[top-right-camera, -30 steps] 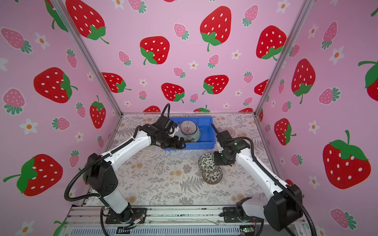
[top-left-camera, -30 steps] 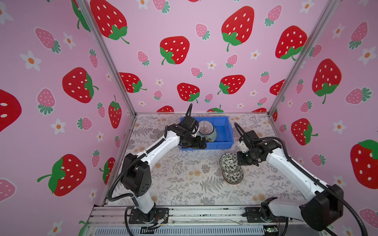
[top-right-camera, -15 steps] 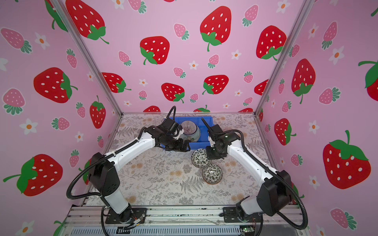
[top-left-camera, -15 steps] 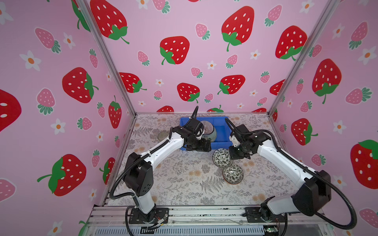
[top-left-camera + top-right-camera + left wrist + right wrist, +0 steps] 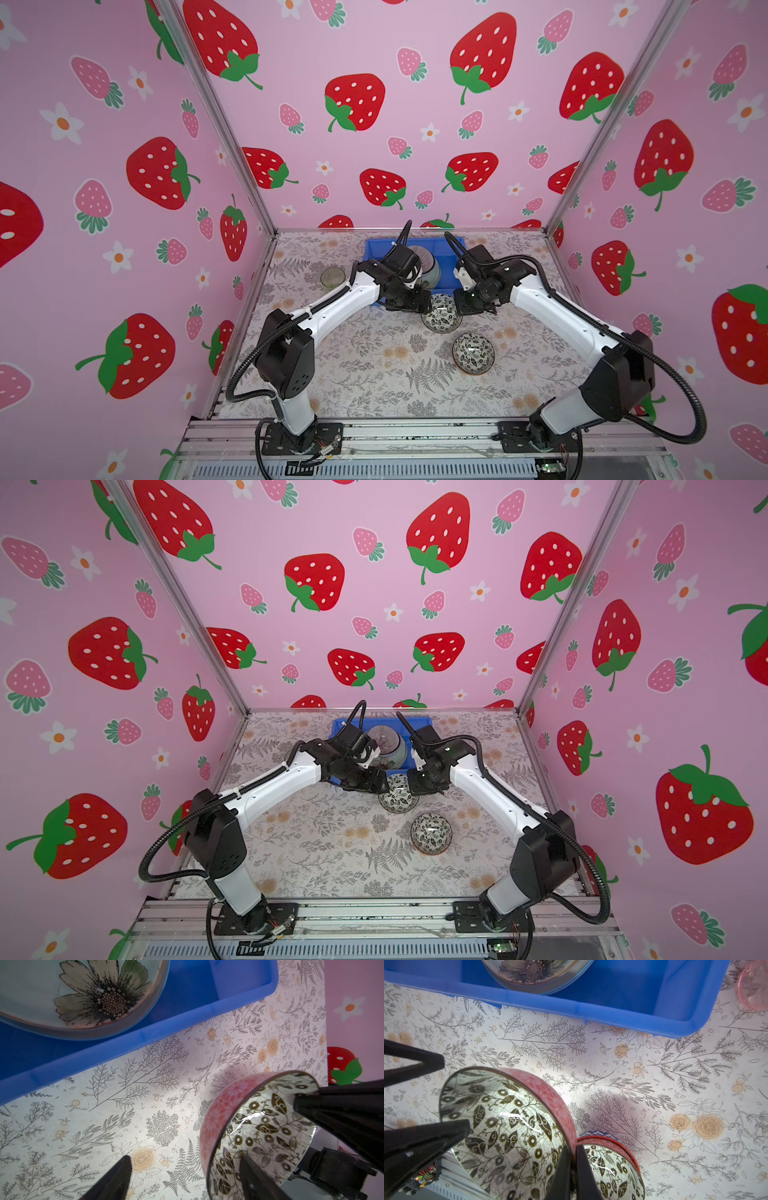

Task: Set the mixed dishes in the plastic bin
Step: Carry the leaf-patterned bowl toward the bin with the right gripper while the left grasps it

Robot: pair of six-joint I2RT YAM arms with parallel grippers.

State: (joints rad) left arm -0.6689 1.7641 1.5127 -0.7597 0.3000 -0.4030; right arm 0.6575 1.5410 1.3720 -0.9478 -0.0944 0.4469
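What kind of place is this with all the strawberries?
Probably a robot practice booth: strawberry-print walls box in a flowery table, and a left arm and right arm are bolted to a metal rail.

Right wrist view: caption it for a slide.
Right gripper pinching a tilted black-and-white bowl by its rim, before the blue bin.
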